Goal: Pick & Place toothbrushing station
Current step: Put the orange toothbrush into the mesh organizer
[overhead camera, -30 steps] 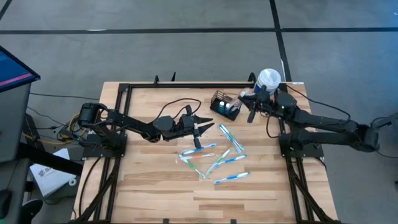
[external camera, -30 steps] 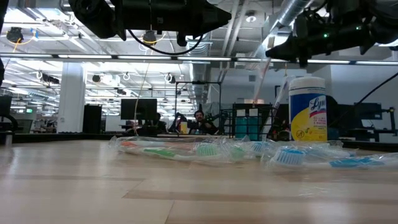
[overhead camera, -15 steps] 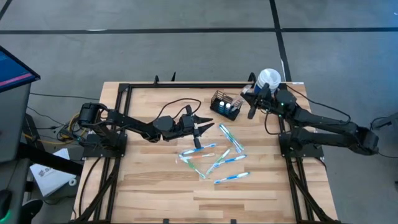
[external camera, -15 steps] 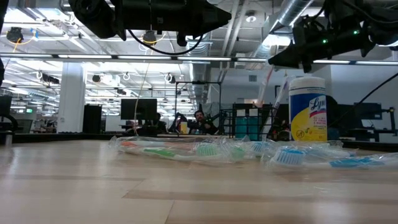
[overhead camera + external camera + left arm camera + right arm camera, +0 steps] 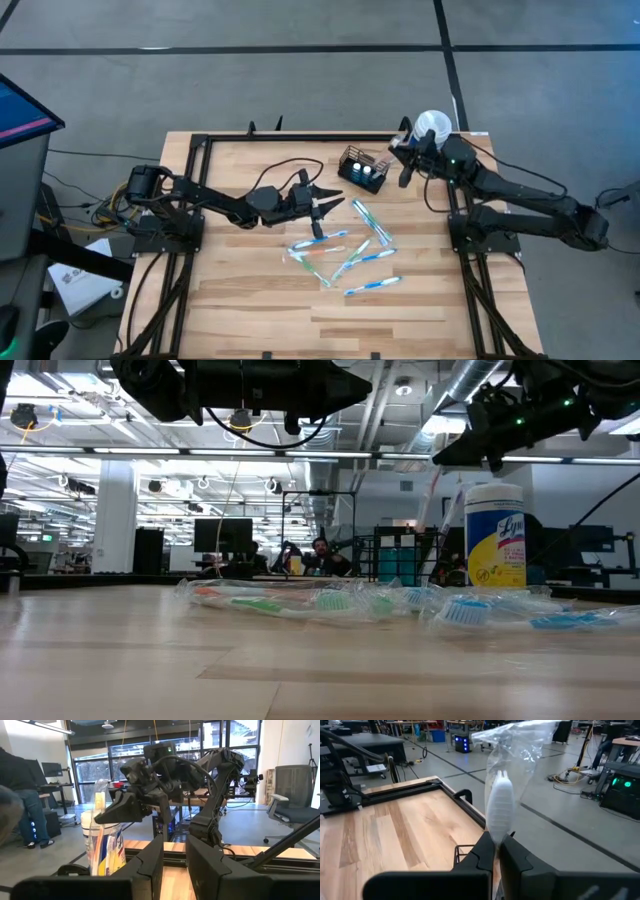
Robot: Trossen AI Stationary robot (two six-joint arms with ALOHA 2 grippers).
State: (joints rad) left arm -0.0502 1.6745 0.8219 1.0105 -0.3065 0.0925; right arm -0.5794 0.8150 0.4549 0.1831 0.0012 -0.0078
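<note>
- Wood surface (image 5: 250, 290), high view: the black mesh caddy (image 5: 364, 168) stands near the far edge, with the white-lidded canister (image 5: 432, 124) just beyond the right gripper (image 5: 406, 170). That gripper hangs beside the caddy's right end. Wrapped toothbrushes (image 5: 345, 255) lie scattered mid-surface, well apart from the caddy. The left gripper (image 5: 330, 208) hovers at the far left edge of that scatter.
- Low view: the brushes (image 5: 400, 603) form a low band across the surface; the canister (image 5: 495, 535) rises behind them. The caddy cannot be made out here.
- Left wrist view: left fingers (image 5: 210, 865) stand narrowly apart with nothing visible between them; the other arm and the canister (image 5: 102, 847) face them.
- Right wrist view: right fingers (image 5: 485, 852) are closed on a wrapped toothbrush (image 5: 499, 807), held upright by its handle; a caddy corner (image 5: 465, 854) shows just beyond.
- Step, as judged: one brush is being carried to the caddy. The next move calls for centring it over the opening and lowering before release.
- Hidden: the brush's lower end.
</note>
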